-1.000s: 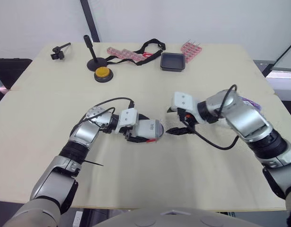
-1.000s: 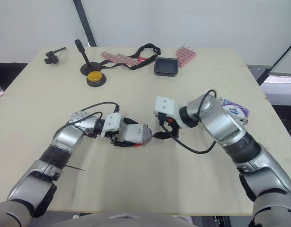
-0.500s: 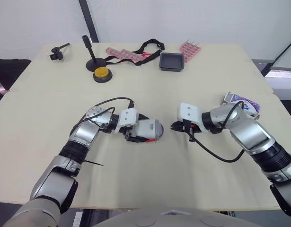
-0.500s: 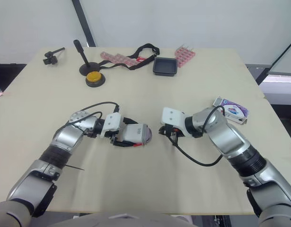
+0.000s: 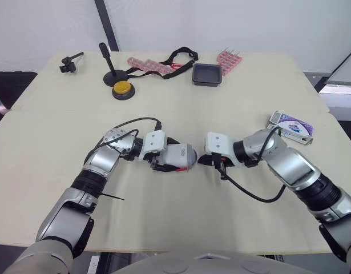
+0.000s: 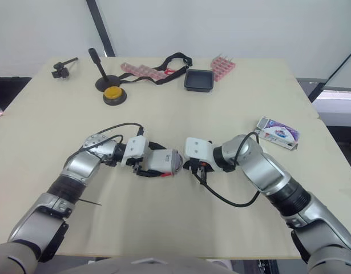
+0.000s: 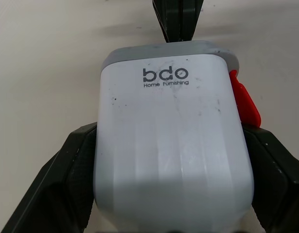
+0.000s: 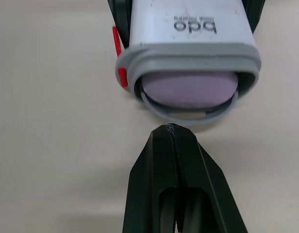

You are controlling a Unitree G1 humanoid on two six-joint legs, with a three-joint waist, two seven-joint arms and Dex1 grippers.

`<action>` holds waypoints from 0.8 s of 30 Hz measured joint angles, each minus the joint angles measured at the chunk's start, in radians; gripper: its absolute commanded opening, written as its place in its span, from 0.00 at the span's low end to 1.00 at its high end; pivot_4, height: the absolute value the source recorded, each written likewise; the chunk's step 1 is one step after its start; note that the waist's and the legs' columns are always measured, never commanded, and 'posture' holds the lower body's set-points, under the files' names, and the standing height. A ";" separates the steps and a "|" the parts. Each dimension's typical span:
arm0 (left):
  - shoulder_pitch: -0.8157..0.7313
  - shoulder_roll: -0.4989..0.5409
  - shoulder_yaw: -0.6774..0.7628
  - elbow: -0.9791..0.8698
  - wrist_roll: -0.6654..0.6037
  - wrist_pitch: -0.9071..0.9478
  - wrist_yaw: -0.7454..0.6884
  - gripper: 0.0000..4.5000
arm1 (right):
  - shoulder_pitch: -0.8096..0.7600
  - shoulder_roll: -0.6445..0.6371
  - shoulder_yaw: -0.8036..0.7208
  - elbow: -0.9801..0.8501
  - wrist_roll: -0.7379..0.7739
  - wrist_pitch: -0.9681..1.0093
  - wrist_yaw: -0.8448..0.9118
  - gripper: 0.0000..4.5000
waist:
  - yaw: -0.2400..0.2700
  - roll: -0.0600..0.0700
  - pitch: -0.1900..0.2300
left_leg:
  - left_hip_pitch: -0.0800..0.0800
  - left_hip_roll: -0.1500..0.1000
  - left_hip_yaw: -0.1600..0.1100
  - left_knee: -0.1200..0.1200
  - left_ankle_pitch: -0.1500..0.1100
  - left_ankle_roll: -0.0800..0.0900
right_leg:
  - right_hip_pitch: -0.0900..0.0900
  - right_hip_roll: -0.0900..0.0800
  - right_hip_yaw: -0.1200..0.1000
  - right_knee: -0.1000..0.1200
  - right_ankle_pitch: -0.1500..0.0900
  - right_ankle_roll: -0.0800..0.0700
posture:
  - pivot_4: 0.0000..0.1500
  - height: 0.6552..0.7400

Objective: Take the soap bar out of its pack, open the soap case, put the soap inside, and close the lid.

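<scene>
Left claw (image 7: pixel 171 189) is clamped across the flanks of the soap case (image 5: pixel 180 155), one black finger on each side. The case is held on its side, mouth toward the right arm. Right claw (image 8: pixel 172 138) has both fingers pressed together and holds nothing. Its tip is just short of the case mouth — apart, not touching, going by the right wrist view.

Soap (image 8: pixel 188 90), lilac, sits inside the case mouth, framed by the grey rim. There's a clear lip under it; can't tell if that's the lid or part of the body. Red latch (image 8: pixel 120 73) is on one side of the rim. Soap pack (image 5: pixel 292 125) lies well apart from the case, past the right forearm.

Handling, my read:
- **Case:** hard smooth plastic, light, likely to skate if pushed unbraced — the flank grip is the right brace.
- **Soap:** stiff but waxy, so better nudged on its end face than pinched.
- **Next step:** looks like closing the lid. Press at the rim near the latch, not mid-panel.
</scene>
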 measured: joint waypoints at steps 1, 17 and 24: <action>0.000 0.000 0.000 0.000 0.000 0.001 0.002 0.77 | -0.007 0.002 0.000 0.009 -0.001 0.000 0.001 0.00 | 0.000 0.000 0.000 | 0.000 0.000 0.000 0.000 0.000 0.000 | 0.000 0.000 0.000 0.000 0.000 0.000 | 1.00 0.87; 0.004 0.013 0.003 -0.001 -0.002 -0.009 0.016 0.77 | -0.005 -0.021 -0.043 0.064 -0.017 -0.028 -0.003 0.00 | 0.001 0.000 0.000 | 0.000 0.000 0.000 0.000 0.000 0.000 | 0.000 0.000 0.000 0.000 0.000 0.000 | 1.00 0.87; 0.041 0.031 0.037 0.006 -0.014 -0.088 0.032 0.77 | 0.067 -0.089 -0.252 0.048 0.131 0.122 0.016 0.32 | 0.002 0.000 0.000 | 0.000 0.000 0.000 0.000 0.000 0.000 | 0.000 0.000 0.000 -0.001 0.000 0.000 | 1.00 0.87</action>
